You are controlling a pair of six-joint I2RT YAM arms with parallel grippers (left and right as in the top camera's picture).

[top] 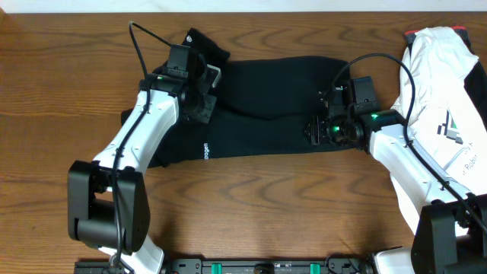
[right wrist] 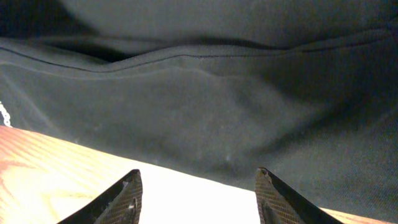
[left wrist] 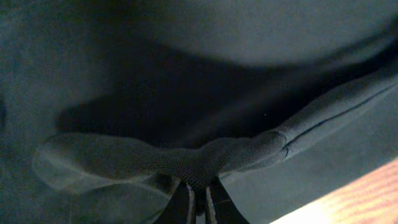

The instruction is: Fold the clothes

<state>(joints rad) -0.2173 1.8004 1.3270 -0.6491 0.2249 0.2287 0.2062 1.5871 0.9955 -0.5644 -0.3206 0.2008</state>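
The clothes are a black T-shirt (top: 266,106) spread across the middle of the wooden table (top: 251,198), with small white lettering (top: 206,150) near its lower left hem. My left gripper (top: 205,106) sits on the shirt's left part. In the left wrist view it (left wrist: 199,190) is shut on a bunched fold of the black fabric (left wrist: 186,158). My right gripper (top: 312,129) is at the shirt's lower right edge. In the right wrist view it (right wrist: 199,183) stands open over bare wood, nothing between its fingers, the shirt's hem (right wrist: 205,124) just ahead.
A white garment with a green-and-black logo (top: 449,99) lies at the right edge of the table, partly under the right arm. A small red item (top: 411,34) pokes out at its top. Bare wood runs along the front (top: 259,221).
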